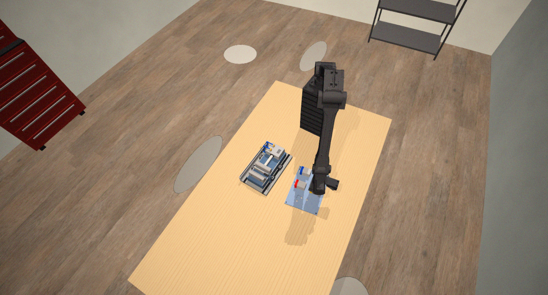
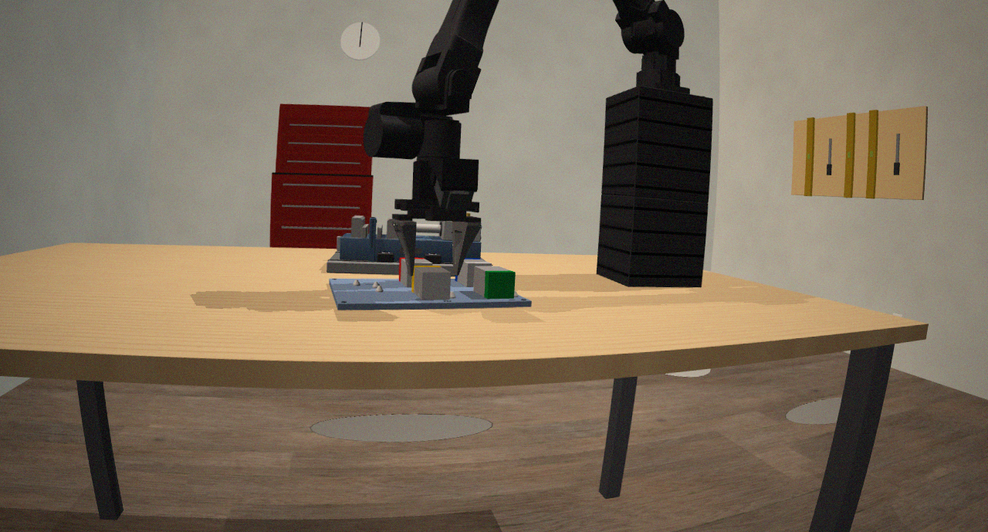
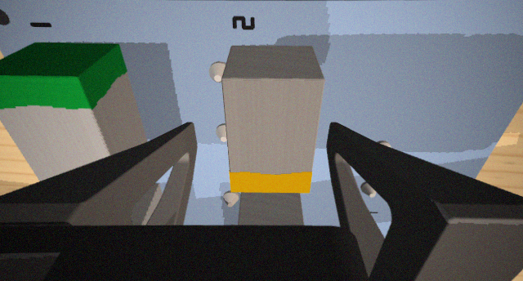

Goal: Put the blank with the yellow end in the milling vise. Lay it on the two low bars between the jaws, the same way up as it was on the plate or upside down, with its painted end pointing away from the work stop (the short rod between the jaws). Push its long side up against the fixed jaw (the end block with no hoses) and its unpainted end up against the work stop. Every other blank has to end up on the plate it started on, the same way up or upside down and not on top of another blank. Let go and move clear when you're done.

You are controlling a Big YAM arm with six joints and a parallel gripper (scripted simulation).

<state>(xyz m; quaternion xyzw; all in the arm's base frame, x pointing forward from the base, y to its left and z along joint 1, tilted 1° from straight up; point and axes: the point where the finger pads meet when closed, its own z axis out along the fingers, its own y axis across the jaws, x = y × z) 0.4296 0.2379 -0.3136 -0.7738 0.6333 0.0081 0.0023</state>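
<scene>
The blank with the yellow end (image 3: 271, 122) (image 2: 433, 285) lies on the blue plate (image 3: 409, 89) (image 2: 366, 295) (image 1: 302, 202) at the spot marked 2, against small locating pins. My gripper (image 3: 261, 134) (image 2: 432, 267) is open and points straight down over it. One finger stands on each long side of the blank, with a gap on both sides, and the tips are at about the height of its top. The milling vise (image 1: 265, 166) (image 2: 359, 247) stands beside the plate, with nothing between its jaws. In the overhead view my arm hides the yellow-end blank.
A green-end blank (image 3: 57, 93) (image 2: 499, 282) lies next to my left finger. A red-end blank (image 1: 299, 184) (image 2: 401, 265) and a blue-end blank (image 1: 304, 170) lie on the plate's vise side. The arm's black pedestal (image 2: 656, 183) (image 1: 312, 109) stands behind.
</scene>
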